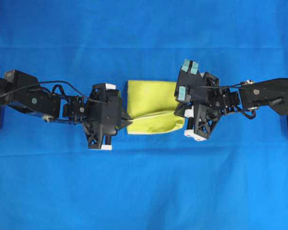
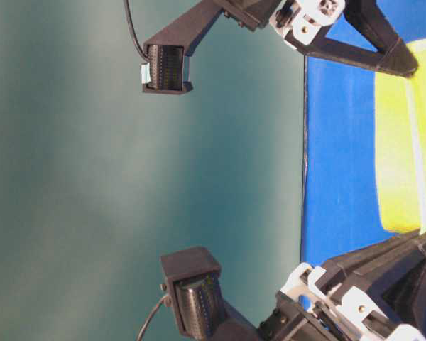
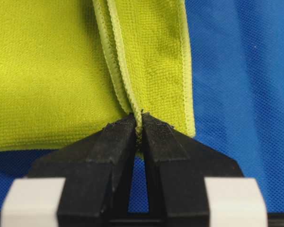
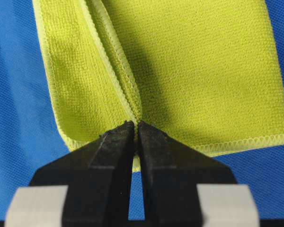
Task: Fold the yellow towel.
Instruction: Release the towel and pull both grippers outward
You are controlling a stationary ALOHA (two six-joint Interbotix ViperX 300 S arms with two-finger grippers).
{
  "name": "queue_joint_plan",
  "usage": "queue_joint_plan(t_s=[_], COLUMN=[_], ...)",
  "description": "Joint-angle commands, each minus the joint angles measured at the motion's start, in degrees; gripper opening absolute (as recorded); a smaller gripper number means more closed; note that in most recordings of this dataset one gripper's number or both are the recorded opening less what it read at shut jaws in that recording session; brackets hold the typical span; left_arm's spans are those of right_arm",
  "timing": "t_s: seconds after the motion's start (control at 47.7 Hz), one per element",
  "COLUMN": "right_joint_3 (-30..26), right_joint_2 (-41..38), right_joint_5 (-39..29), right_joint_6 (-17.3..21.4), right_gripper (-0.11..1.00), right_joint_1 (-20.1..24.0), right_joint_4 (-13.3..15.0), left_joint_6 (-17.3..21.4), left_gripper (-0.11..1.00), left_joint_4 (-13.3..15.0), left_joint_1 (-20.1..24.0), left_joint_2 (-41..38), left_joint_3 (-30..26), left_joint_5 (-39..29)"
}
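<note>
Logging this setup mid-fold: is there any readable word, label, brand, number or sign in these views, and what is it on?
None readable: no text shows on the bright yellow microfibre towel, the blue table cloth, or either black arm. The teal tape patches on the right arm look blank.

The overhead view is looking straight down from well above the yellow towel [image 1: 151, 106], taking in both arms and the blue cloth [image 1: 144, 182] around it. The table-level view is sitting low beside the towel [image 2: 405, 142] and is turned on its side, so the blue cloth [image 2: 341, 156] is standing at the right. Each wrist view is looking very closely along its own fingers at the towel [image 3: 52, 71] [image 4: 199, 71], from opposite ends. All four are sharing the towel.
</note>
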State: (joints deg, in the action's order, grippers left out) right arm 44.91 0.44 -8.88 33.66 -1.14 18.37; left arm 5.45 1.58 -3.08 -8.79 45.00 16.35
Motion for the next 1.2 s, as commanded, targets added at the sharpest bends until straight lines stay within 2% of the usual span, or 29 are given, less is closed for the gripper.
queue_joint_plan(t_s=[0.0, 0.042, 0.084, 0.21, 0.273, 0.419, 0.713, 1.007, 1.174], right_joint_3=[-0.53, -0.62, -0.62, -0.79, -0.70, -0.97, -0.97, 3.16, 7.47], right_joint_2=[0.62, 0.62, 0.62, 0.70, 1.05, 3.60, 14.68, 29.62, 39.90], right_joint_5=[0.26, 0.26, 0.26, 0.09, -0.09, -0.88, -5.27, -6.15, -6.24], right_joint_6=[0.09, 0.09, 0.09, 0.00, 0.09, 0.09, -0.18, -0.79, -0.79], right_gripper=[0.05, 0.05, 0.12, 0.51, 0.63, 0.55, 0.56, 0.56, 0.56], right_joint_1=[0.53, 0.88, 1.23, 2.20, 2.55, 3.69, 5.63, 5.27, 4.83], right_joint_4=[-0.09, -0.09, -0.09, 0.00, -0.09, -0.09, 0.09, 5.71, 7.29], left_joint_6=[-0.09, -0.09, -0.09, -0.09, -0.09, -0.09, 0.00, 0.09, 0.18], left_gripper=[0.07, 0.13, 0.20, 0.42, 0.48, 0.48, 0.48, 0.47, 0.48], left_joint_4=[-0.09, -0.09, -0.09, -0.09, -0.09, 0.00, -0.09, -0.09, 0.00], left_joint_1=[-0.35, -0.44, -0.53, -0.97, -1.32, -2.46, -4.22, -4.22, -3.60], left_joint_2=[0.62, 0.53, 0.53, 1.14, 1.93, 5.62, 19.42, 37.88, 48.34], left_joint_3=[-1.05, -1.23, -1.32, -1.58, -1.49, -0.88, 1.76, 8.70, 13.71], left_joint_5=[0.26, 0.35, 0.35, 0.09, -0.26, -3.16, -12.48, -13.01, -13.54])
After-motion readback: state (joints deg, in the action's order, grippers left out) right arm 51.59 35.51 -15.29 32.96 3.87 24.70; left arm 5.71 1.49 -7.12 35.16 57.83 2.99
